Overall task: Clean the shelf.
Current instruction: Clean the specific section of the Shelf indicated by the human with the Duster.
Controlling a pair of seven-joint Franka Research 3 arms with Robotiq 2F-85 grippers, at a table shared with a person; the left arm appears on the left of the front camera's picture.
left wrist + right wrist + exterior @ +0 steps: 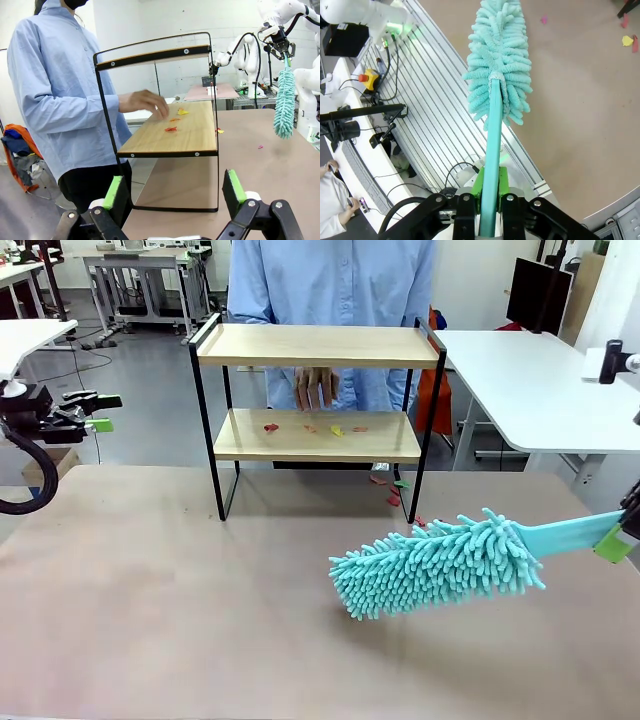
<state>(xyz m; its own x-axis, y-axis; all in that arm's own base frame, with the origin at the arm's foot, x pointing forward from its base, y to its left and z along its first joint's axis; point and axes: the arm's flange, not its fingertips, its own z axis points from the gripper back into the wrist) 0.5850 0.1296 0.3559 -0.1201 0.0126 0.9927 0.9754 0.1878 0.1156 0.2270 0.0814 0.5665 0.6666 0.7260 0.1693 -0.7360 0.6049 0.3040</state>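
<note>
From the front: shows the shelf [310, 345] at 12 o'clock, upright on the far half of the brown table [150, 590], with a person in a light blue shirt behind it. Catches the person's hand [317, 387] between the two boards, fingers pointing down just above the lower one. Finds coloured scraps [337, 430] strewn on that lower board, and more on the tabletop near the shelf's right front leg. Puts the left gripper [103, 412] at 9 o'clock, jaws apart, holding nothing, well apart from the shelf. Puts the right gripper [622, 532] at 3 o'clock, clamped on the handle of a fluffy teal duster [440, 562], head slanting toward 5 o'clock over the table, short of the shelf.

From the left wrist: looks out between spread green pads [112, 192] at the shelf, from centre up to 12 o'clock, seen from one end. Shows the hand near centre over the lower board, beside the scraps, and the duster hanging head-down at 2 o'clock from the right gripper.

From the right wrist: shows jaws shut tight on the teal handle at 6 o'clock, the duster head up at 12 o'clock, a few scraps at 1 o'clock on the brown top
</note>
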